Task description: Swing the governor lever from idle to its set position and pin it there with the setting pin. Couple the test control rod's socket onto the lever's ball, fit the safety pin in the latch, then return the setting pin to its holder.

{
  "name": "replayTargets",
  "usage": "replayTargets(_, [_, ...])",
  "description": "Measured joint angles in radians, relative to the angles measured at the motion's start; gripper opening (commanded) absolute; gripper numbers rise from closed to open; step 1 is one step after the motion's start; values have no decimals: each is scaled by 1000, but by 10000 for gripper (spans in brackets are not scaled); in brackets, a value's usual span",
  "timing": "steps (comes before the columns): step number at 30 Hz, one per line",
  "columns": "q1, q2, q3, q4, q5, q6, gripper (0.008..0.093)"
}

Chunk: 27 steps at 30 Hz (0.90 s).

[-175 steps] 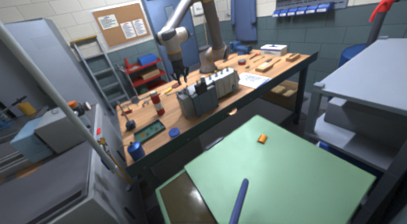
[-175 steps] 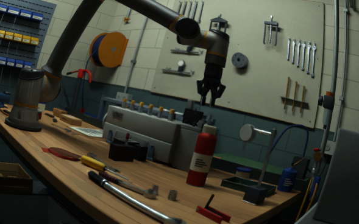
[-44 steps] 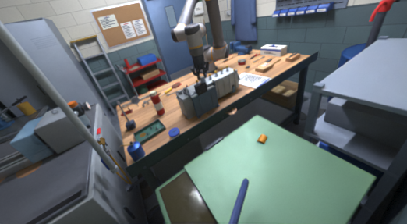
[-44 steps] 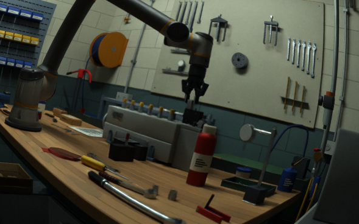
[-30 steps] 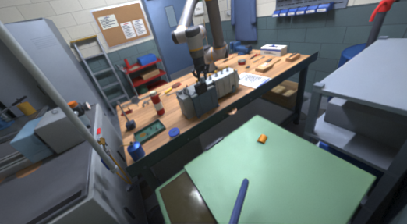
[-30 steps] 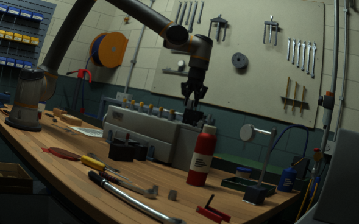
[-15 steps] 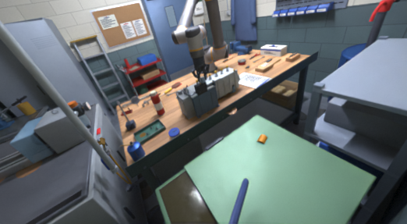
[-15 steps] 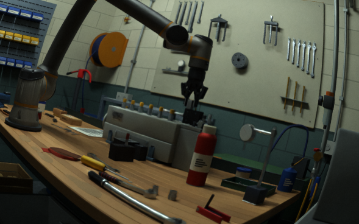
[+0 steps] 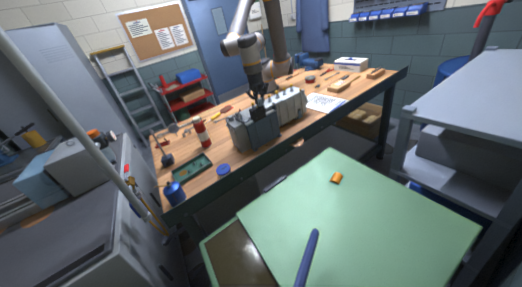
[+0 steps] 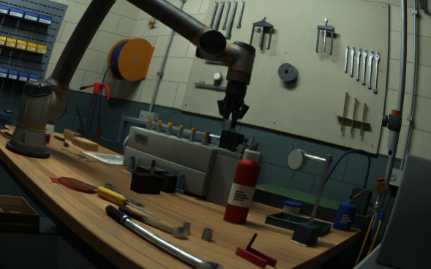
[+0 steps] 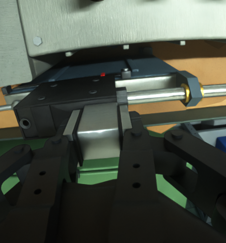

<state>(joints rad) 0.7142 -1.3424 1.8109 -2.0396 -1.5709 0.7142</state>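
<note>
The governor lever's ball is hidden under the dark socket block (image 11: pixel 66 99) of the test control rod (image 11: pixel 155 95), which runs right through a blue guide (image 11: pixel 191 88). A silver grip block (image 11: pixel 98 134) on the socket block sits between the fingers of my gripper (image 11: pixel 98 138), which is closed on it, on top of the grey pump unit (image 10: pixel 180 160) at mid bench. A small red mark (image 11: pixel 102 74) shows behind the socket block. I cannot see the setting pin or the safety pin.
Behind the work a pegboard wall (image 10: pixel 305 65) carries wrenches. On the bench stand a red-and-white can (image 10: pixel 242 188), a black holder block (image 10: pixel 147 181), screwdrivers (image 10: pixel 116 196) and a long ratchet (image 10: pixel 151 237). A green table (image 9: pixel 360 221) stands in front of the bench.
</note>
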Motion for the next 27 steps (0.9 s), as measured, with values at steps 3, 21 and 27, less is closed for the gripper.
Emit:
replayTargets(3, [0,0,0,0,0,0,185])
replayTargets(21, [-3,3,-4,2,0,-3,80])
replayTargets(27, [-6,7,-9,3,0,-7,80])
